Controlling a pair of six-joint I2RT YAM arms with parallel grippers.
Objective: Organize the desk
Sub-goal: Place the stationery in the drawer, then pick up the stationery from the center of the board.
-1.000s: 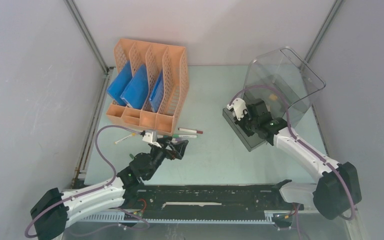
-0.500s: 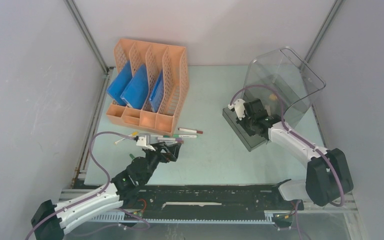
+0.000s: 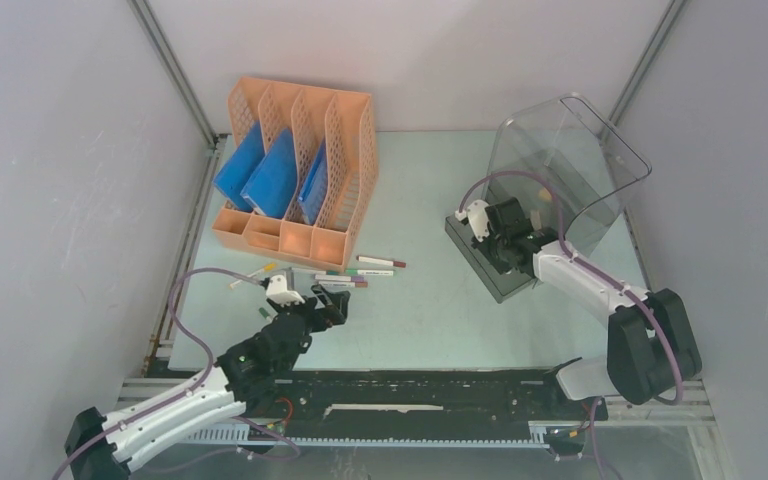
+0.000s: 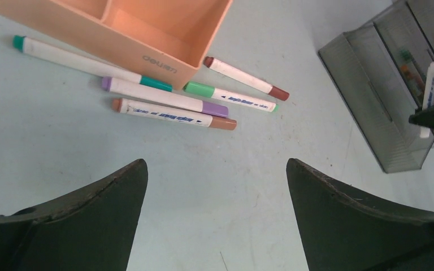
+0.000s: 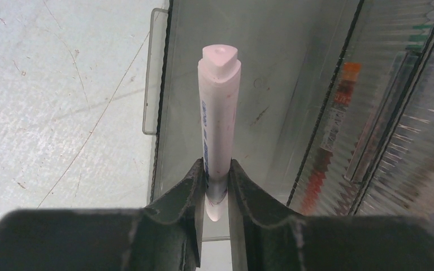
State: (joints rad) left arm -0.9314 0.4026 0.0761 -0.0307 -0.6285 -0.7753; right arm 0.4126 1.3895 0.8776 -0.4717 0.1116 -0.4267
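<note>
My right hand (image 5: 216, 169) is clamped on a white pink-capped marker (image 5: 219, 113). It grips the lower barrel, so the pen points out over the pulled-out drawer (image 5: 243, 96) of the clear plastic drawer box (image 3: 565, 165). Other pens show dimly through the ribbed plastic further in. I judge this to be the drop-off: one pen is over the drawer, ready to join the rest. Next I need to lower the marker so it lies inside the drawer's walls rather than across the front rim. Then I part the fingers and lift clear without dragging it back out.

My left hand (image 4: 215, 186) has its jaws spread wide and holds nothing. It hovers above the pale mint-green surface (image 3: 430, 310), just short of the loose felt-tip markers (image 4: 172, 114) lying by the front of the orange perforated file rack (image 3: 295, 170). Two of them lie side by side, touching or nearly so. Taking one alone will call for a careful approach across its barrel.

The surface to be tidied spreads between both arms. The rack, with blue folders (image 3: 270, 180) stood in it, is at the far left and the drawer box at the far right.
</note>
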